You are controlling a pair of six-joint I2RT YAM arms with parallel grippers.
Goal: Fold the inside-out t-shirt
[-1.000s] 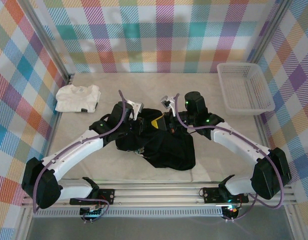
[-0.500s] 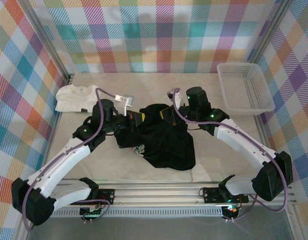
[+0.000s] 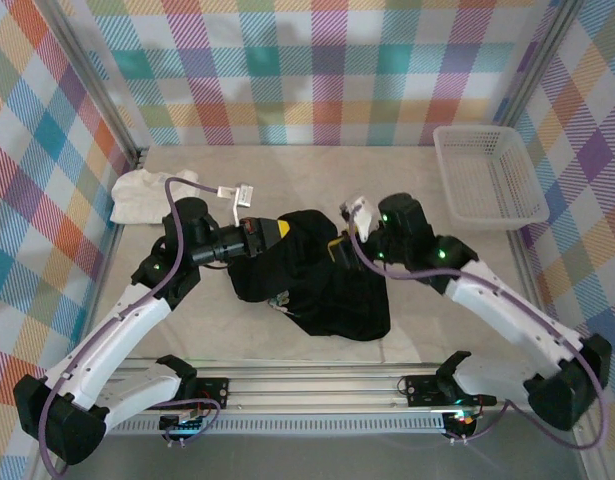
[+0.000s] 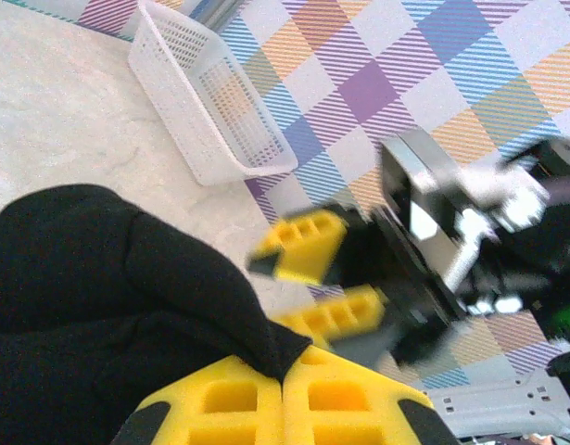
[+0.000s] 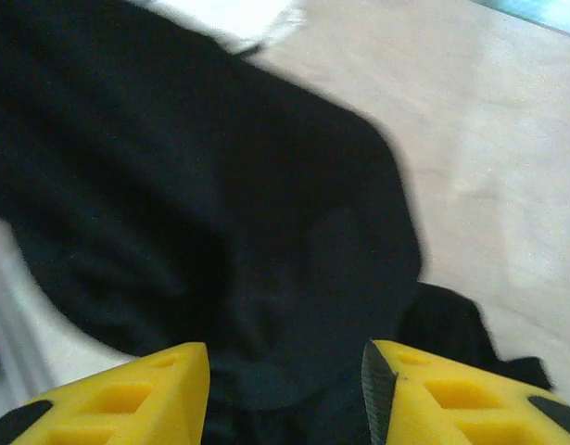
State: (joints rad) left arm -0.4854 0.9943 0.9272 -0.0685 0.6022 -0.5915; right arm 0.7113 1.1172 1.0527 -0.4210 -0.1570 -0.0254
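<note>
On the top camera I see the black t-shirt bunched on the surface, well left of the white basket. The left pincer meets the shirt's edge farthest from the basket, and the right pincer is at the side nearer the basket. On the left wrist camera, my left pincer is clamped on a fold of black cloth, with the basket beyond it. On the right wrist camera, the right pincer's fingers stand apart over the shirt, gripping nothing.
</note>
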